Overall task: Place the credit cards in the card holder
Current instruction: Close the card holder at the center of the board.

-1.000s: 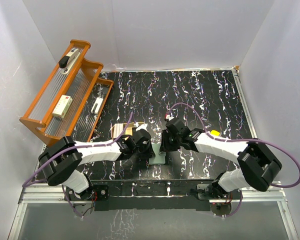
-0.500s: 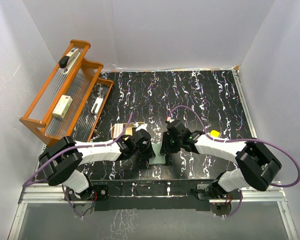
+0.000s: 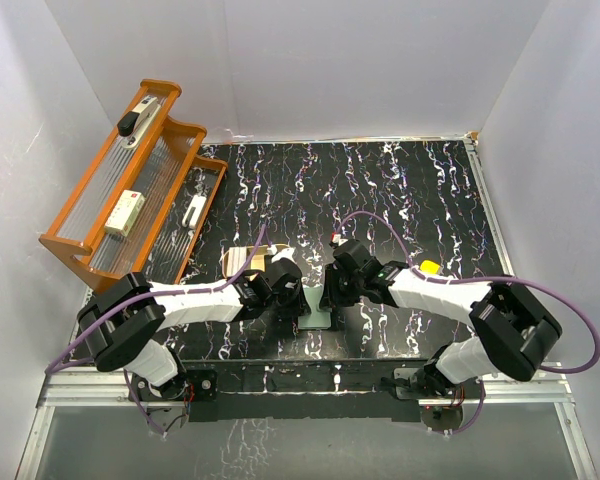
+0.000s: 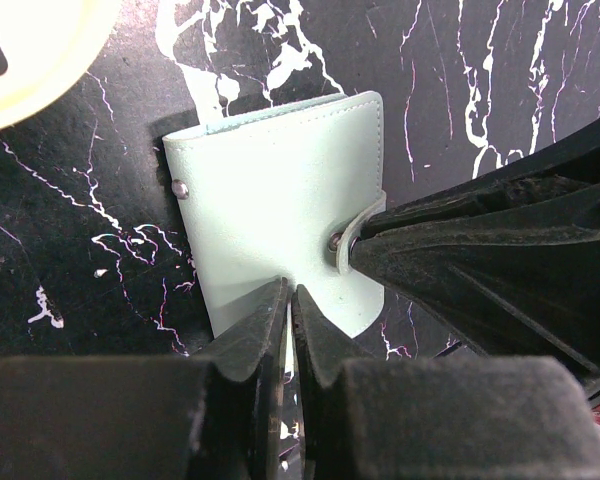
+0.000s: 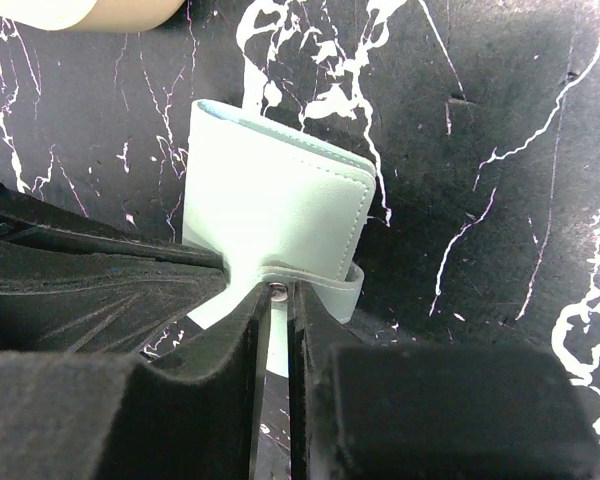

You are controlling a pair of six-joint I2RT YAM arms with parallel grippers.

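Low in the middle of the overhead view, just ahead of the table's near edge, lay the card holder [image 3: 318, 316], a pale mint wallet folded shut. Both arms reached in toward it from either side. The left gripper [image 4: 288, 300] came at the holder's near edge with its fingers closed down to a sliver, and a strip of pale leather showed in that sliver, with the tips resting on the cover. The right gripper [image 5: 278, 295] had its fingers drawn in around the snap tab [image 5: 310, 275], the metal stud sitting right between the tips (the tab bowed up a little off the cover). The two grippers' tips sat very near each other over the holder.

A tan oval dish [image 3: 245, 258] stood just up and left of the holder, apart from it; its contents were too small to name. Above the holder, the black marbled table [image 3: 400, 190] ran to the white back wall. An orange rack [image 3: 130, 190] leaned along the upper left edge, well apart from the grippers. A small yellow object [image 3: 430, 267] showed beside the right forearm.
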